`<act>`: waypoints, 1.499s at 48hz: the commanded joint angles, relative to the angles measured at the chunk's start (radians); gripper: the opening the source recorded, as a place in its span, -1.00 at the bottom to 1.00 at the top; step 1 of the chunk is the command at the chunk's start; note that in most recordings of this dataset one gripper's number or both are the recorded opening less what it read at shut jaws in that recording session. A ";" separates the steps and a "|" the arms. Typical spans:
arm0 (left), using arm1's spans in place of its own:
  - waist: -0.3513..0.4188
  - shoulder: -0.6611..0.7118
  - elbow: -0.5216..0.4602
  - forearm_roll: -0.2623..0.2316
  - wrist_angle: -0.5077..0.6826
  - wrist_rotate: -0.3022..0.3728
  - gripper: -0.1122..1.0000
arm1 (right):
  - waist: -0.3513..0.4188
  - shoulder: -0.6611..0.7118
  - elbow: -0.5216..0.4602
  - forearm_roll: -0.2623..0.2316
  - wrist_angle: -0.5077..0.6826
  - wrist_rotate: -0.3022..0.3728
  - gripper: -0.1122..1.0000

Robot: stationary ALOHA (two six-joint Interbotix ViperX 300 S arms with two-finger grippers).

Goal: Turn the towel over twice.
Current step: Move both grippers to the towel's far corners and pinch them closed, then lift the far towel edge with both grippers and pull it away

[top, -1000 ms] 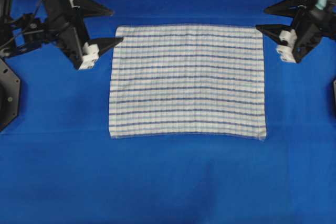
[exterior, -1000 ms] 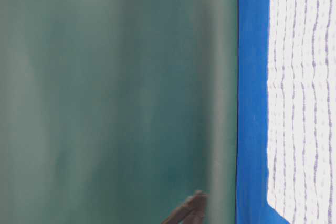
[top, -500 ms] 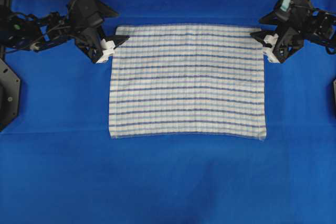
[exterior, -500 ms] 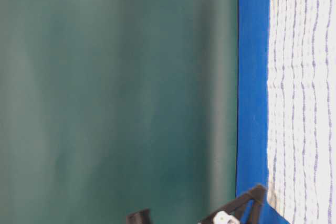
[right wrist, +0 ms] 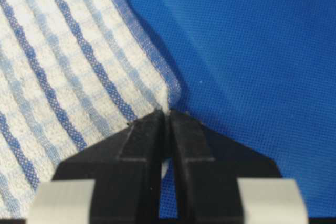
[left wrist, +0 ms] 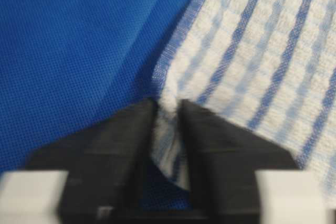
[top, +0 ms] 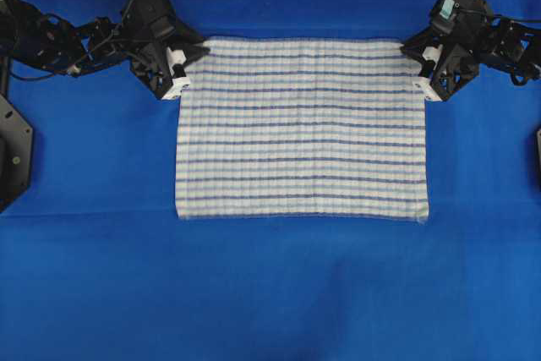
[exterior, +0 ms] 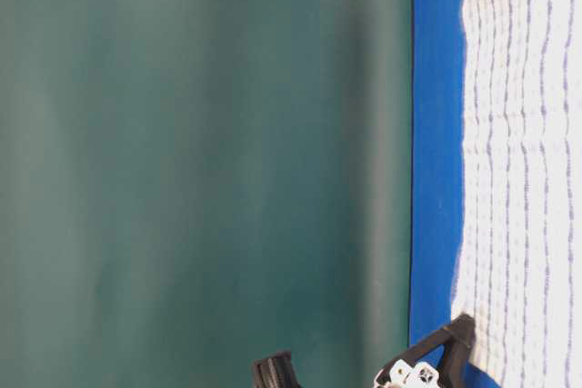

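Observation:
The towel (top: 300,128), white with dark and light blue stripes, lies flat on the blue table covering (top: 270,293). My left gripper (top: 196,51) sits at its far left corner. In the left wrist view that gripper (left wrist: 168,107) is shut, with a bunched fold of the towel (left wrist: 252,51) pinched between the black fingers. My right gripper (top: 408,46) sits at the far right corner. In the right wrist view it (right wrist: 168,113) is shut, nipping the towel's (right wrist: 68,66) corner tip. The table-level view shows the towel (exterior: 527,170) with a black finger (exterior: 452,338) at one corner.
Both arms reach in from the far left (top: 51,35) and far right (top: 507,40). A black mount (top: 13,154) stands at the left edge. A green backdrop (exterior: 200,170) rises behind the table. Bare blue covering stretches in front of the towel.
Both grippers came down to the towel's far corners and went from open to shut on them. The far corners are drawn in slightly.

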 commanded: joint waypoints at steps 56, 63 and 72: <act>0.018 -0.488 -0.169 -0.002 0.351 0.132 -0.76 | -0.046 -0.597 -0.176 -0.066 0.445 -0.028 -0.72; 0.020 -0.551 -0.175 -0.003 0.353 0.137 -0.76 | -0.046 -0.675 -0.186 -0.071 0.483 -0.028 -0.72; 0.018 -0.644 -0.179 -0.002 0.359 0.140 -0.76 | -0.044 -0.764 -0.187 -0.071 0.503 -0.028 -0.72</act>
